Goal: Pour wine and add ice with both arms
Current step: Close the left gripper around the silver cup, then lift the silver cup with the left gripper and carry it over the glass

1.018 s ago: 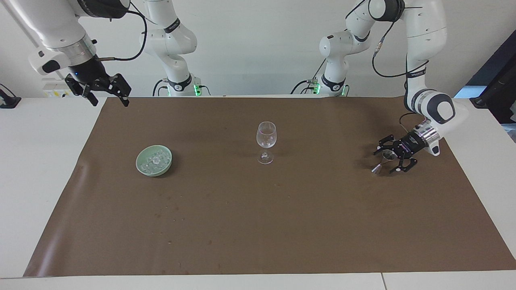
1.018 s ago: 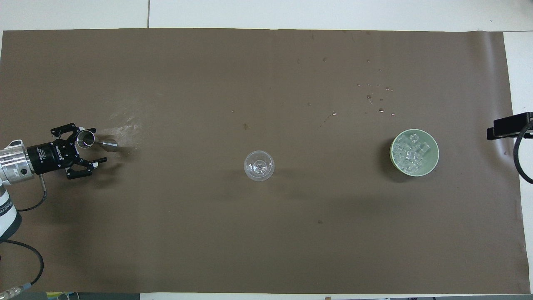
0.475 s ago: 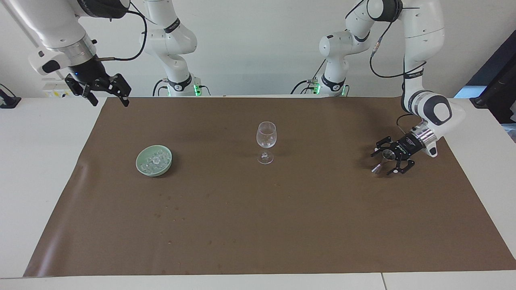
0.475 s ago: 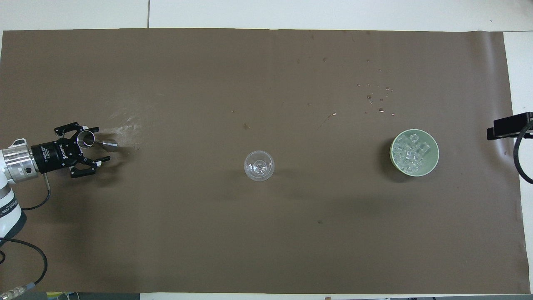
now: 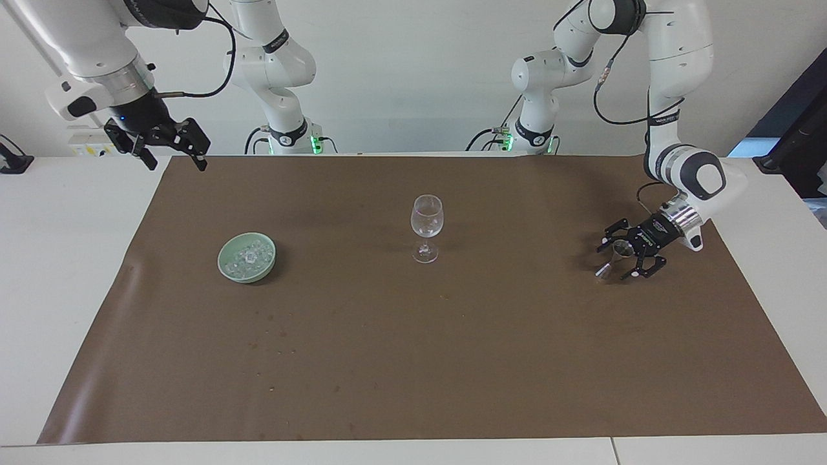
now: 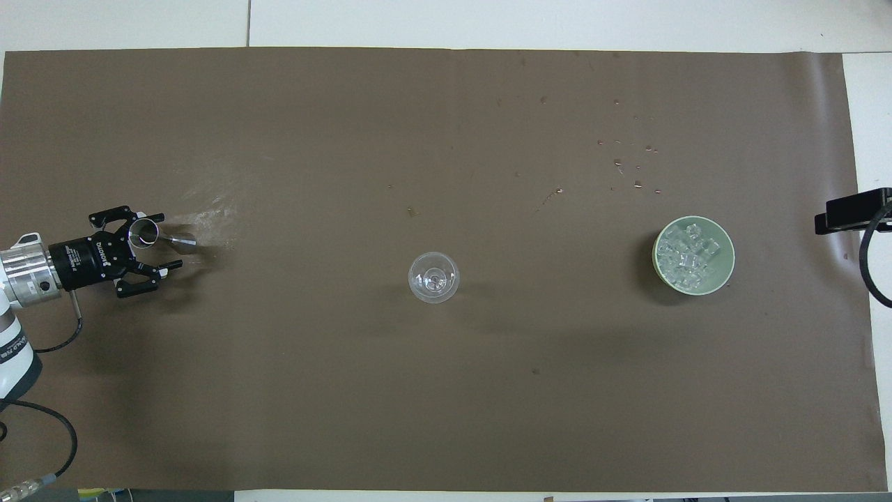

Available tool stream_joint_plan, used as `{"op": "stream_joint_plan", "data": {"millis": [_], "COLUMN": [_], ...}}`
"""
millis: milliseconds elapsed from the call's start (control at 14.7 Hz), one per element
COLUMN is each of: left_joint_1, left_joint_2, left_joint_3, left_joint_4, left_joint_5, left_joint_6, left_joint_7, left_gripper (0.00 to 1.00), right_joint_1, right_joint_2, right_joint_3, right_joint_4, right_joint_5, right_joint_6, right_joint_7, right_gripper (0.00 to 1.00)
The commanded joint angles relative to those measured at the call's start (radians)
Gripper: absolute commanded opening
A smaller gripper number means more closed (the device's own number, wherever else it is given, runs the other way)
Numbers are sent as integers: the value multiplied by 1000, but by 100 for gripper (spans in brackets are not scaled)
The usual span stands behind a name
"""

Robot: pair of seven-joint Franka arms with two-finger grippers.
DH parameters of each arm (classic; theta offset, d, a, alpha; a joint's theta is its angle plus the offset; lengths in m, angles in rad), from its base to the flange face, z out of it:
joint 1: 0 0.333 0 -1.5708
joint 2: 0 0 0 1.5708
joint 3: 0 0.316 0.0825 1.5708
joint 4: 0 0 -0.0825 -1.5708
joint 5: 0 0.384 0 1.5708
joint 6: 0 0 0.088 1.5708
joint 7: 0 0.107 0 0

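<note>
A clear wine glass (image 5: pixel 427 226) stands upright mid-table; it also shows in the overhead view (image 6: pixel 433 277). A pale green bowl (image 5: pixel 225 266) holds the heap of ice (image 5: pixel 248 256) toward the right arm's end, also seen in the overhead view (image 6: pixel 690 258). A small metal measuring cup (image 5: pixel 614 258) stands toward the left arm's end. My left gripper (image 5: pixel 612 261) is low at the table and open, with a finger on either side of the cup (image 6: pixel 146 233). My right gripper (image 5: pixel 176 161) is open, empty and raised over the mat's edge at the right arm's end.
A brown mat (image 5: pixel 413 361) covers most of the white table. Small droplets (image 6: pixel 631 164) mark the mat farther from the robots than the bowl. A black part of the right gripper (image 6: pixel 854 211) shows at the overhead view's edge.
My left gripper has shifted slightly around the measuring cup and stayed open. The cup, glass, bowl and right arm have not moved.
</note>
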Motion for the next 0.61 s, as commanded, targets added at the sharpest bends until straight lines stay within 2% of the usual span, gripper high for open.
{"op": "stream_joint_plan", "data": {"millis": [0,543], "left_joint_1": [15,32], "left_joint_2": [-26,-29], "left_joint_3": [3,2], "left_joint_4": [-26,-22], "left_joint_5": [-21,-21], "left_joint_6": [-14,-43], "left_joint_7": [18,20], "left_gripper": [90,72], "right_joint_1": [-8,-8], "right_joint_2": [0,0], "right_joint_3": [0,0], "right_joint_4": [-4,-4], "right_joint_5": [12,12], "right_joint_6": [3,3], "right_joint_7": [-17,-17], "right_gripper": [100,100]}}
